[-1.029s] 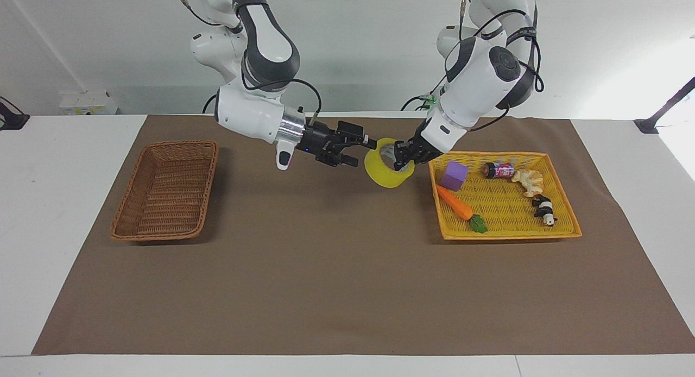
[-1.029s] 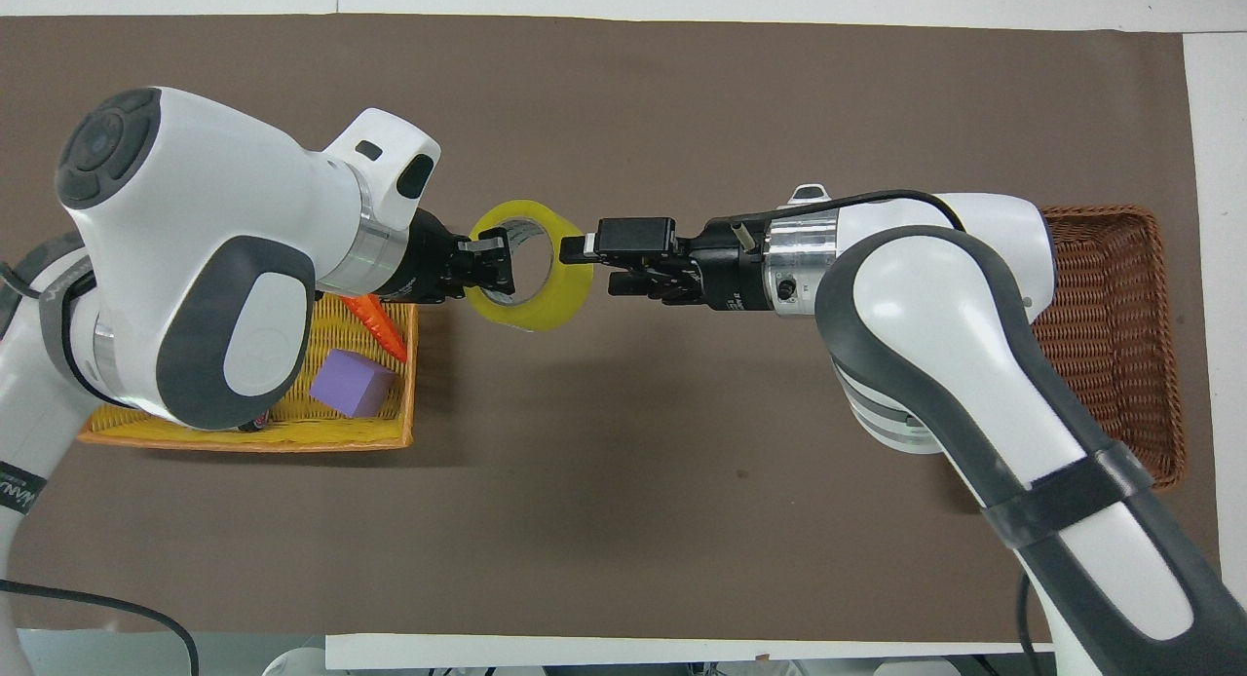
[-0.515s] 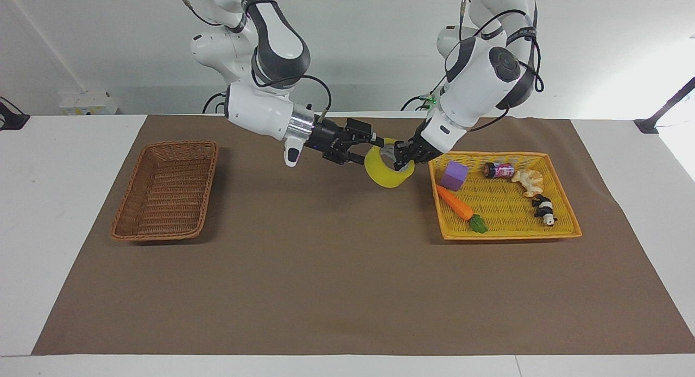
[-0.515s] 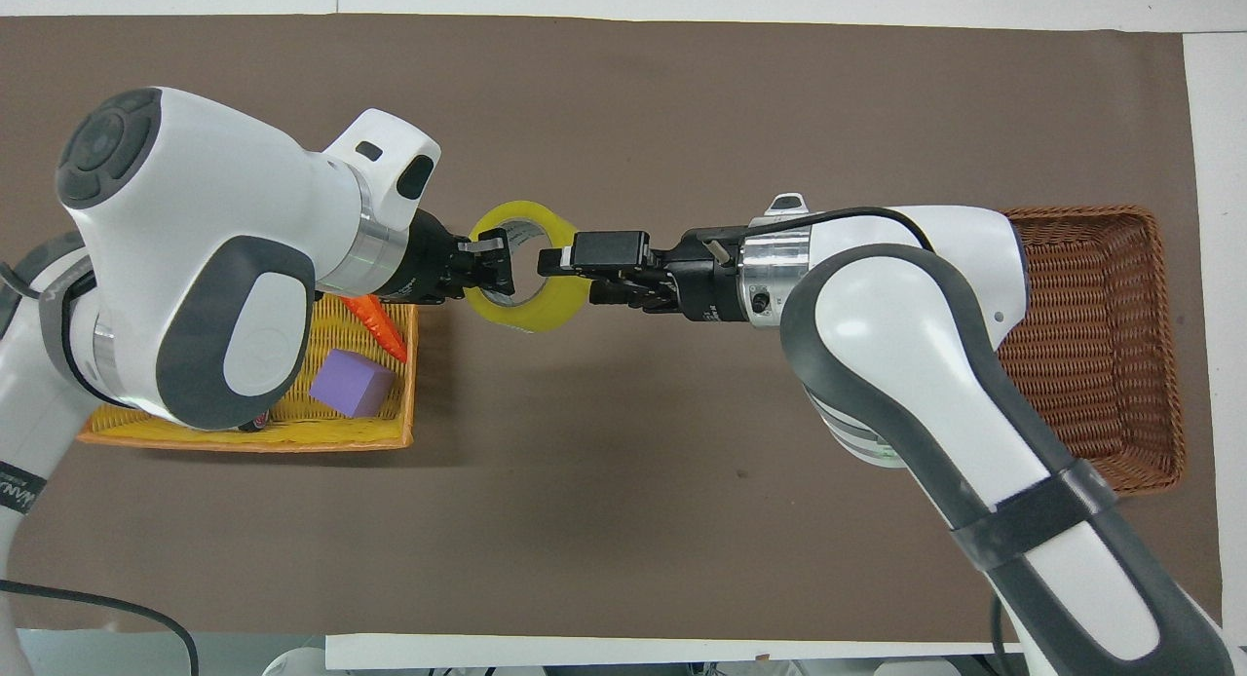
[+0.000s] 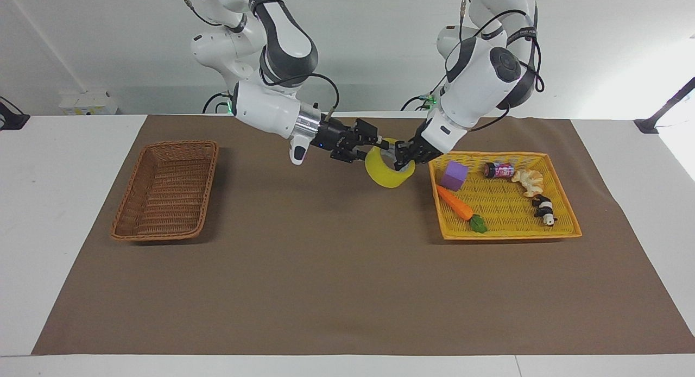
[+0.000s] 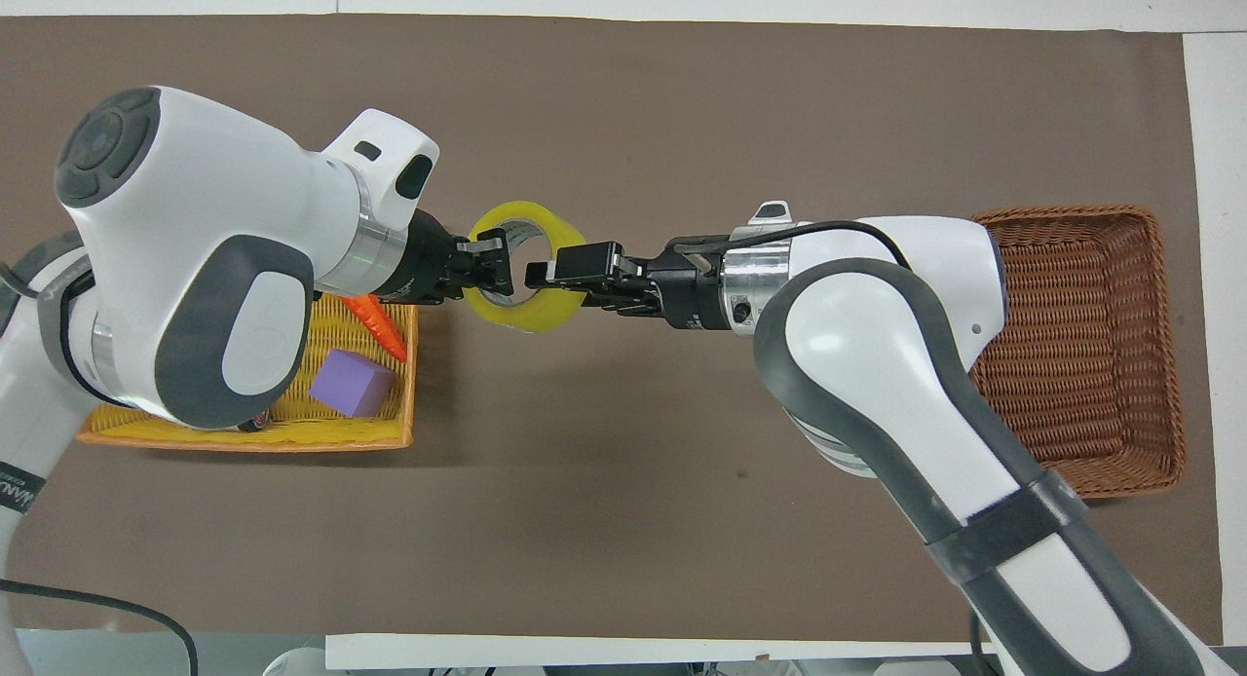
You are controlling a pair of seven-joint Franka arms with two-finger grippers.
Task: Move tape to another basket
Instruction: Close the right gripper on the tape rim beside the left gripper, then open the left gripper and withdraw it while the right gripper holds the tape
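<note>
The yellow tape [image 5: 386, 174] roll hangs above the brown mat, beside the yellow plastic basket. It also shows in the overhead view [image 6: 534, 313]. My left gripper [image 5: 400, 155] is shut on the roll's wall at the yellow basket's side; the overhead view shows it too [image 6: 492, 267]. My right gripper [image 5: 376, 144] reaches in from the wicker basket's side. It is open, with its fingers astride the roll's other wall [image 6: 544, 275]. The brown wicker basket [image 5: 163, 192] sits empty at the right arm's end of the table [image 6: 1081, 345].
The yellow plastic basket [image 5: 505, 203] at the left arm's end holds a purple cube [image 5: 454, 175], a toy carrot [image 5: 456, 203], a small bottle [image 5: 499, 170], a cream toy [image 5: 529, 181] and a panda figure [image 5: 544, 209]. A brown mat [image 5: 326, 268] covers the table.
My right gripper has moved toward the tape, from just short of it to having its open fingers around the roll's wall. The left gripper and the tape have stayed in place.
</note>
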